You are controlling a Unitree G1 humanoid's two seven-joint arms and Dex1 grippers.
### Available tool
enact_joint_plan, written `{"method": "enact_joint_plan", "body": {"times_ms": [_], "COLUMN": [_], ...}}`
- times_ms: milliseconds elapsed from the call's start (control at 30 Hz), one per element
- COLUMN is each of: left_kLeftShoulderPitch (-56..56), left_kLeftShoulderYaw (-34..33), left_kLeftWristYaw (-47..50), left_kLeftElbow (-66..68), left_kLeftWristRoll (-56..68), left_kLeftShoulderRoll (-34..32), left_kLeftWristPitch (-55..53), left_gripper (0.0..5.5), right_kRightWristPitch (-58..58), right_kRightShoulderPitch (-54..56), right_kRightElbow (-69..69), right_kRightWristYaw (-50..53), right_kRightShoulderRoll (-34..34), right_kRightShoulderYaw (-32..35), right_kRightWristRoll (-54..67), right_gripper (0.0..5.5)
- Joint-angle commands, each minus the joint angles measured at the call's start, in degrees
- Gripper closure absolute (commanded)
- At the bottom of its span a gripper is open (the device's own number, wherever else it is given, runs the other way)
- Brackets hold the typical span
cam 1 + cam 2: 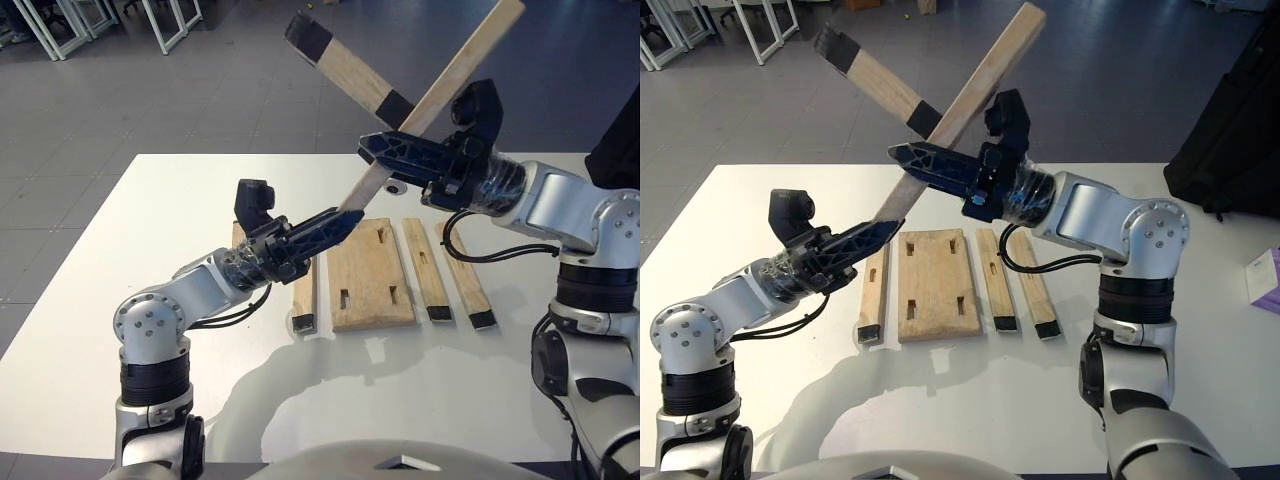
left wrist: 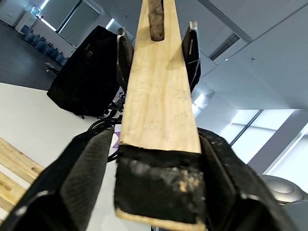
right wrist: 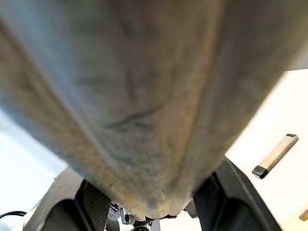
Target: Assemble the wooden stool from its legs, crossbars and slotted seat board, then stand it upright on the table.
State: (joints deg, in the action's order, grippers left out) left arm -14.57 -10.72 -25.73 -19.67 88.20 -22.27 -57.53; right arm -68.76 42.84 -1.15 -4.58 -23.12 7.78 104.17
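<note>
A long wooden leg (image 1: 440,90) slants up over the table with a black-ended crossbar (image 1: 345,65) crossing it near its middle. My left gripper (image 1: 345,220) is shut on the leg's black lower end (image 2: 159,187). Higher up, my right gripper (image 1: 375,146) is clamped across the same leg, which shows as wood (image 3: 144,96) between its pads. The slotted seat board (image 1: 370,275) lies flat on the white table (image 1: 120,260). One loose leg (image 1: 303,295) lies to its left and two more pieces (image 1: 425,268) (image 1: 467,278) to its right.
A black bag (image 1: 1230,130) stands on the table at its back right corner. A small purple-and-white item (image 1: 1265,280) lies at the right edge of the table. The front and left of the table are bare.
</note>
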Motion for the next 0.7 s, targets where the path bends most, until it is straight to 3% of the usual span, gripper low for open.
{"method": "enact_joint_plan", "body": {"times_ms": [33, 133, 200, 333, 400, 467, 567, 700], "left_kLeftShoulderPitch": [0.8, 3.4, 4.3, 5.6, 5.4, 4.9, 3.3, 3.9], "left_kLeftShoulderYaw": [-5.1, -10.4, -9.7, 5.5, 19.9, 30.4, 37.2, 39.0], "left_kLeftWristYaw": [-1.7, -4.7, -6.1, -1.7, 3.6, 8.4, 11.5, 11.4], "left_kLeftElbow": [4.4, 7.9, 7.5, -5.4, -10.7, -12.5, -12.9, -13.4], "left_kLeftWristRoll": [-0.6, -5.8, -10.7, -30.2, -47.4, -60.8, -71.6, -77.5], "left_kLeftShoulderRoll": [-7.3, -15.1, -17.5, -19.1, -21.0, -21.1, -19.5, -17.8], "left_kLeftWristPitch": [-0.7, -0.1, 0.7, 4.4, 7.4, 9.8, 11.3, 11.4], "left_gripper": [1.94, 1.48, 1.44, 1.44, 1.44, 1.44, 1.44, 1.44], "right_kRightWristPitch": [1.9, 2.5, 3.2, 4.6, 5.8, 7.1, 8.6, 9.5], "right_kRightShoulderPitch": [0.5, -1.0, -2.2, -3.3, -2.9, -2.3, -2.3, -2.8], "right_kRightElbow": [-1.2, -1.9, -2.7, -2.9, -2.2, -1.4, -1.3, -1.8], "right_kRightWristYaw": [-1.4, -1.7, -1.6, -2.6, -3.2, -3.4, -3.0, -2.3], "right_kRightShoulderRoll": [-0.8, -2.5, -3.4, -5.9, -7.0, -7.6, -7.6, -6.0], "right_kRightShoulderYaw": [-0.1, 1.0, 1.7, 2.9, 4.2, 5.5, 5.0, 4.4], "right_kRightWristRoll": [-0.4, -1.0, -0.9, -4.2, -5.8, -7.3, -12.3, -15.7], "right_gripper": [3.46, 3.47, 3.47, 3.47, 3.47, 3.47, 3.47, 3.47]}}
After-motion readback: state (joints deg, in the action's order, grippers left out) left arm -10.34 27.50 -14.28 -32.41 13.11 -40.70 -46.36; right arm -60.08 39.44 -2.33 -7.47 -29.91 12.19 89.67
